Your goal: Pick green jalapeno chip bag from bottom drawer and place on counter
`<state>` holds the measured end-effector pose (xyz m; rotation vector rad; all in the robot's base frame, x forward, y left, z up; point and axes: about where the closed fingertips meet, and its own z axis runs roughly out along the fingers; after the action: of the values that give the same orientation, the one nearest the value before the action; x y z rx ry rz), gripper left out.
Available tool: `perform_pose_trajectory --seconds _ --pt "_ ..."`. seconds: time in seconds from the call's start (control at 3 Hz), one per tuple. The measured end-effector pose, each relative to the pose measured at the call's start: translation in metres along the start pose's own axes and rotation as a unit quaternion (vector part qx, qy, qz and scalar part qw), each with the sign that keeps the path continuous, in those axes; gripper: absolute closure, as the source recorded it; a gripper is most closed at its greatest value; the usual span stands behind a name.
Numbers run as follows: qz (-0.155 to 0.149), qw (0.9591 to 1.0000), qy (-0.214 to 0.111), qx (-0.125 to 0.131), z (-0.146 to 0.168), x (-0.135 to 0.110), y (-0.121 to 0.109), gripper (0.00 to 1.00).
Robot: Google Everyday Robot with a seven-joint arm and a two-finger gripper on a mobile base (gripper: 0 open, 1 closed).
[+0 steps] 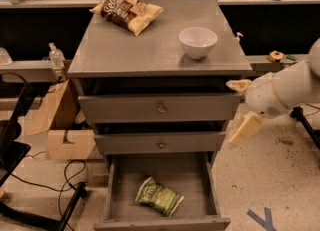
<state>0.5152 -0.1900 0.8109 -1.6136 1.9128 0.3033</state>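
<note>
The green jalapeno chip bag (159, 196) lies flat on the floor of the bottom drawer (118, 187), which is pulled open at the foot of the cabinet. The bag sits near the drawer's front, slightly left of centre. The counter (145, 50) is the grey cabinet top above it. My gripper (236, 110) is on the white arm coming in from the right. It is beside the cabinet's right edge at the height of the two upper drawers. Its cream fingers (245, 129) are spread apart and hold nothing. It is well above and to the right of the bag.
A white bowl (198, 41) and a brown-and-yellow chip bag (126, 11) sit on the counter. The two upper drawers (160, 108) are closed. A cardboard box (62, 125), a bottle (56, 57) and floor cables (60, 175) are at the left. Blue tape (262, 218) marks the floor at the right.
</note>
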Motion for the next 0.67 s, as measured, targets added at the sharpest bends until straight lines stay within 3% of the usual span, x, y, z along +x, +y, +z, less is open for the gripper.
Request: perform_pose_trajectory --seconds 0.33,0.67 --pt "-0.021 0.9927 -0.102 0.061 0.067 0.018 -0.035 0.0" --pt "-0.007 0.9856 -0.127 0.111 0.098 0.042 -0.039 0.0"
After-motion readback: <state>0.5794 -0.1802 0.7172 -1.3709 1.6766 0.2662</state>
